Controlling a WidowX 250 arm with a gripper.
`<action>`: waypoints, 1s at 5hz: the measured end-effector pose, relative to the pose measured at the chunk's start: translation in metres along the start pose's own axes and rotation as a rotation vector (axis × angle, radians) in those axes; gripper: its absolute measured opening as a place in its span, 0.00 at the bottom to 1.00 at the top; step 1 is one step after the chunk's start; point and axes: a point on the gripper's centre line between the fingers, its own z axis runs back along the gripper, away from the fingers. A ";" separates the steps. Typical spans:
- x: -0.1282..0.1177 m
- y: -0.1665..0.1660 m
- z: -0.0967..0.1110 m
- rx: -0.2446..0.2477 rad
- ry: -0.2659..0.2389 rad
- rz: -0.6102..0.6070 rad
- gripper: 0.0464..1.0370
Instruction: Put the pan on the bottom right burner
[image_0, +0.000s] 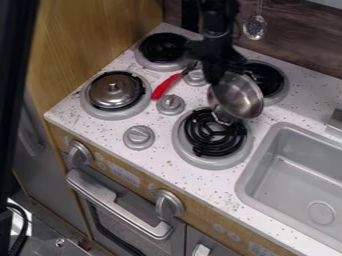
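Note:
The black gripper (215, 79) hangs down from the top edge over the right half of the stove, shut on the left side of the small metal pan. The pan (242, 97) is tilted, its shiny round inside visible. It overlaps the far edge of the bottom right burner (215, 133) and the near part of the top right burner (268, 80). Black coils show on the bottom right burner, with no cookware resting on their visible part. The gripper hides part of the pan's left side.
A metal lid or lidded pot (115, 91) covers the bottom left burner. A red object (165, 86) lies among the grey knobs (171, 104). The top left burner (163, 48) is behind. The grey sink (294, 177) lies right; a slotted metal utensil (254, 27) hangs at the wall.

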 end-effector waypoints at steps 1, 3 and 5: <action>-0.016 0.012 -0.005 -0.038 0.053 0.050 0.01; -0.036 0.029 -0.015 -0.019 0.169 0.047 0.01; -0.068 0.026 -0.016 -0.019 0.209 0.042 0.01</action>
